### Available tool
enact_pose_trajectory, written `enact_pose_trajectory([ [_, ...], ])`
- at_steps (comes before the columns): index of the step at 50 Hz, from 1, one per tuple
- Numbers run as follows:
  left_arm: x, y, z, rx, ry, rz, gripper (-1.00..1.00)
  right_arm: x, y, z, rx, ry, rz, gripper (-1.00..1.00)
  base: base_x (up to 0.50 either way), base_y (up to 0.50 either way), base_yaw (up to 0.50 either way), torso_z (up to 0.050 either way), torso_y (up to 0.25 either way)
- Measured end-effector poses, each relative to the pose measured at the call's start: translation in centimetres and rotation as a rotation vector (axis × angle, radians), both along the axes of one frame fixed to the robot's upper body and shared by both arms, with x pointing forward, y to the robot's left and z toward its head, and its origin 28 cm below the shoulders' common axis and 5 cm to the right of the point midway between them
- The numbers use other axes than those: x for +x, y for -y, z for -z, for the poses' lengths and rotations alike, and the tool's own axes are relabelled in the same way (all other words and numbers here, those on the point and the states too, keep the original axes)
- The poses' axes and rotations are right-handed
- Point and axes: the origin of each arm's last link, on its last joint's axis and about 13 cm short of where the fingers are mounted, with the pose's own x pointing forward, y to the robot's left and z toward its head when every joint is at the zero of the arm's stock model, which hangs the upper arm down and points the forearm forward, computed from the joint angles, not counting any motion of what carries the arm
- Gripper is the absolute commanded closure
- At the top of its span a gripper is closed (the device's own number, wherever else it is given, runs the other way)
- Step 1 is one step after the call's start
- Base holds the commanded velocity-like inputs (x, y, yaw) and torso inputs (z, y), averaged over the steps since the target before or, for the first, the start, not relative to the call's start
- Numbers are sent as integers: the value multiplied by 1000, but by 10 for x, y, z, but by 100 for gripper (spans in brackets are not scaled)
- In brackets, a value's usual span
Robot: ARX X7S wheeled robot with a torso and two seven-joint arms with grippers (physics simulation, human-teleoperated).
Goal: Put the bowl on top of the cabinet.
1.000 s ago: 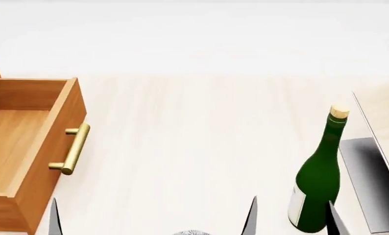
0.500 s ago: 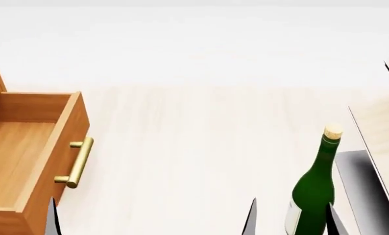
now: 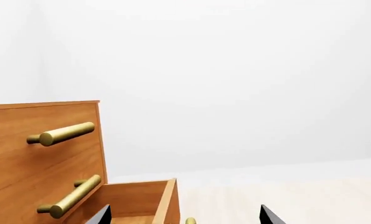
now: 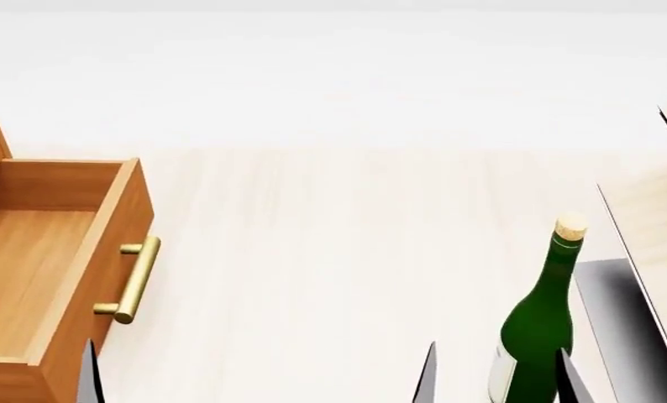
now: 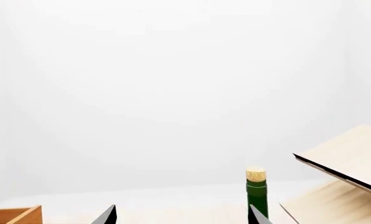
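Head view, left to right: the cabinet [image 4: 42, 277], orange-brown wood with brass bar handles, stands with a drawer pulled out; pale wood-grain bench [image 4: 333, 252]; glossy green corked bottle [image 4: 541, 323]. No bowl appears in any view, so placement looks undone. Left pincer [image 4: 255, 374] and right pincer [image 5: 180, 215] both spread wide, empty.

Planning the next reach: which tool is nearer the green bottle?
Right. The right tool straddles the green bottle, fingertips showing either side. The left tool sits far off, by the cabinet with its open drawer.
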Motion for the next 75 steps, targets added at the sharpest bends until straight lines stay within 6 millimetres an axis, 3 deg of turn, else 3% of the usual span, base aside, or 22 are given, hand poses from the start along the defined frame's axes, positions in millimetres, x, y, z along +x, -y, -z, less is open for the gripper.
enact_pose_trajectory([
  [12,2,-2,-4,-7,-24,24,-100,0,0,0,-3,-1,-2,-100,0,0,0,5,-11],
  [58,3,-2,-8,23,-32,58,-100,0,1,0,-4,-5,-4,-100,0,0,0,0,-221],
  [65,11,-2,-25,38,-42,111,-100,0,0,0,-6,-5,-4,-100,0,0,0,0,0],
  [75,33,0,-75,133,-6,256,-100,0,1,0,-8,-2,-4,-100,0,0,0,0,0],
])
